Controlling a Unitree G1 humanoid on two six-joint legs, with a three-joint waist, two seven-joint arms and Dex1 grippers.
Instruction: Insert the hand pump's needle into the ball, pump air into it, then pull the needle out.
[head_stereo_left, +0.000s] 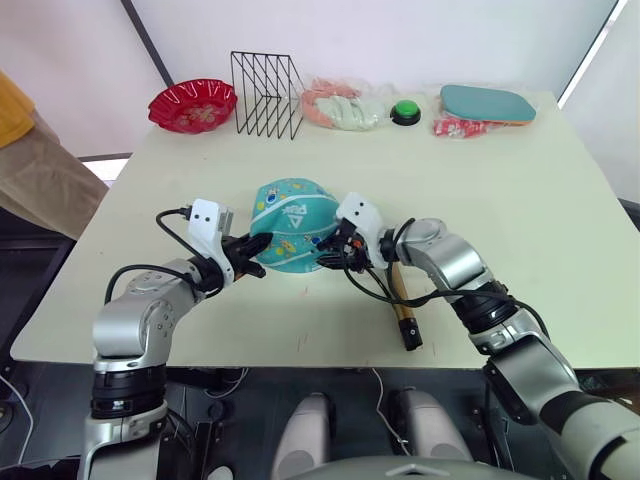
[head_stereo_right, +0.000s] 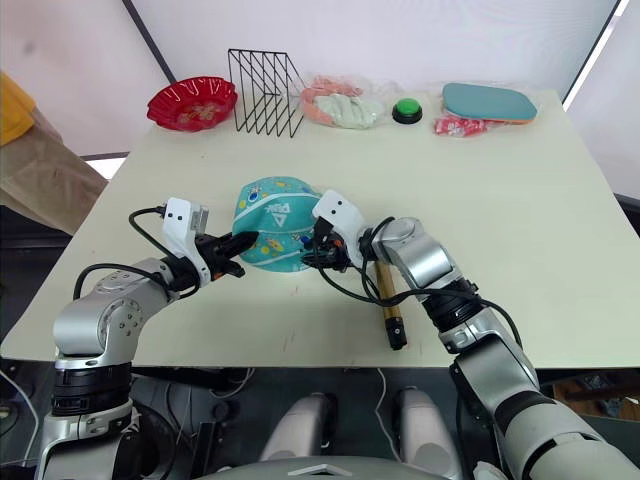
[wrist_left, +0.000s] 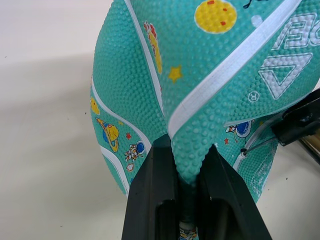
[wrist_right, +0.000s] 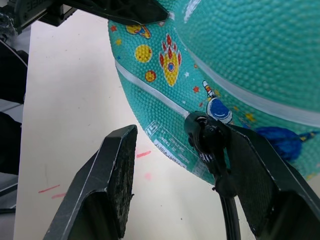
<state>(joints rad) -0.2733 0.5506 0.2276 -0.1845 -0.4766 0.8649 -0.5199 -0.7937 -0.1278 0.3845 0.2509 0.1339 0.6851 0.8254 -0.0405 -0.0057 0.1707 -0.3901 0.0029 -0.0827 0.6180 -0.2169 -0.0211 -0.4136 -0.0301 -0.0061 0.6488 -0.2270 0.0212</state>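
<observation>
Left eye view: the ball, partly deflated and creased, is held above the table, well in front of the wire rack and the red bowl. It is flanked by the left gripper and the right gripper, both at its near side. The hand pump is laid on the table just right of the ball, beneath the right forearm.

Left wrist view: a fold of the ball's rubber is seen pinched between the left gripper's fingers.

Right wrist view: the right gripper's fingers are held apart. The needle's black fitting is seen against the inside of one finger and pressed to the ball's surface; the metal pin itself cannot be made out.
</observation>
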